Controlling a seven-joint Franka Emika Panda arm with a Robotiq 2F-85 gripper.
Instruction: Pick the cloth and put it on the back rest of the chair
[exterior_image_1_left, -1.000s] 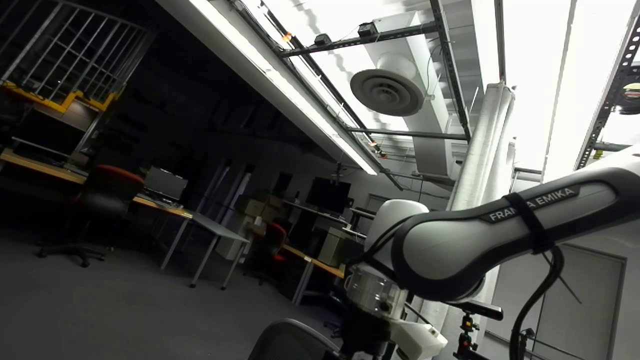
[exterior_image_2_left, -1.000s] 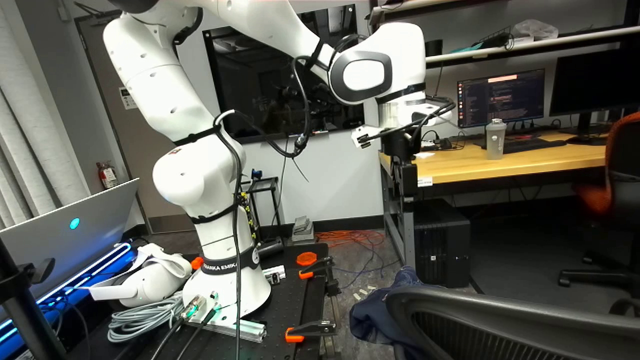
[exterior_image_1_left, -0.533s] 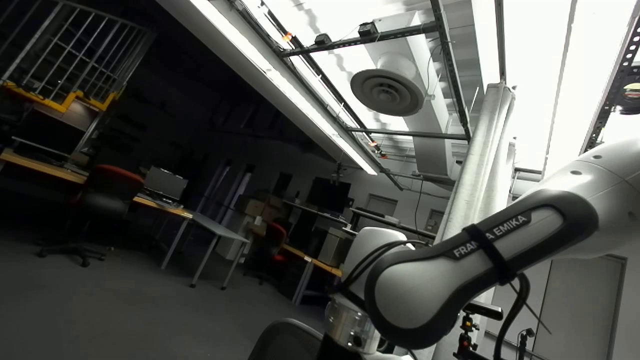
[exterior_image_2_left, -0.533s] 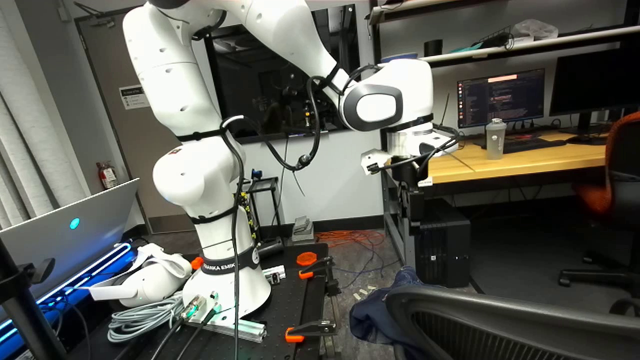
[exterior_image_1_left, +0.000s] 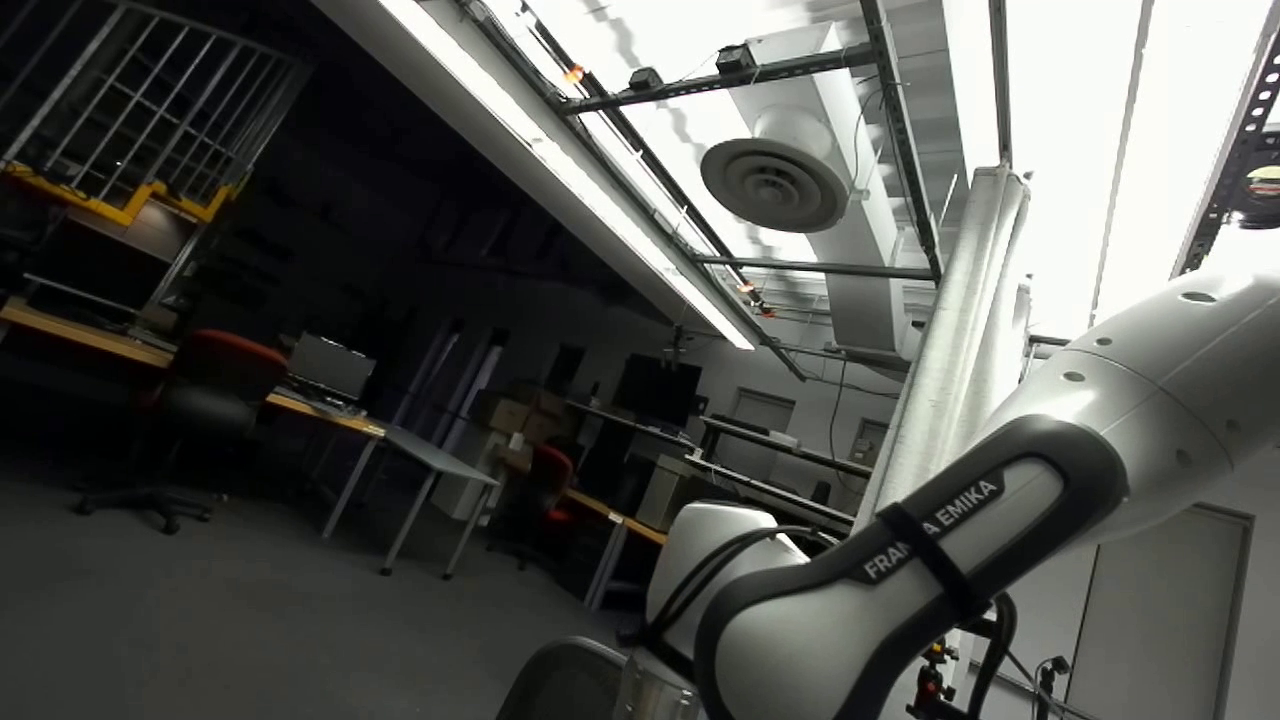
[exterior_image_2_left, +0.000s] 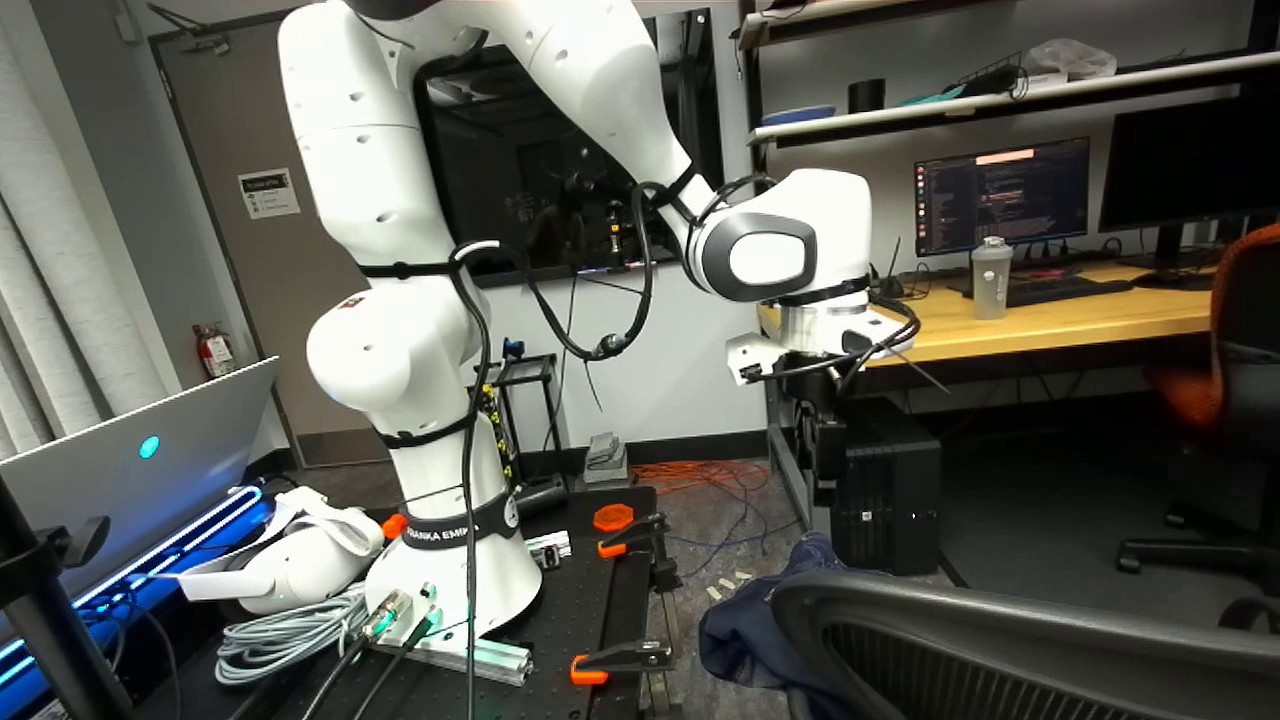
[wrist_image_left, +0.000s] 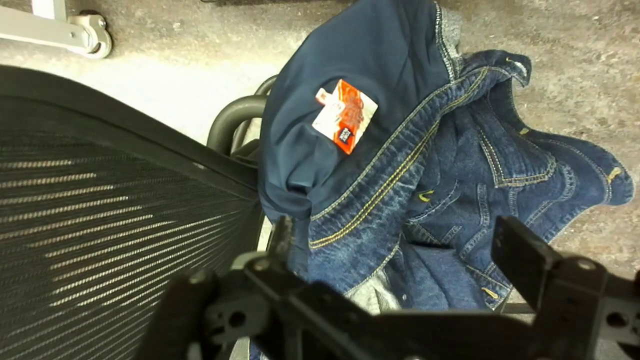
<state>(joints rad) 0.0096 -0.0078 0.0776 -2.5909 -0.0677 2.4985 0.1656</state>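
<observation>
Mottled floor (wrist_image_left: 575, 75) shows well below the gripper (wrist_image_left: 395, 244), whose fingers (wrist_image_left: 525, 260) stand wide apart with nothing between them. Under them is the cloth (wrist_image_left: 435, 165); off to one side of the hand rises the back rest of the chair (wrist_image_left: 165, 195). Best to descend straight and pinch deep on the thick yellow-stitched band, clear of the mesh; the smooth lining would probably slip. It looks like a rumpled dark-blue denim jacket, softly sheeny inside, with a red-and-white tag (wrist_image_left: 347, 117).
</observation>
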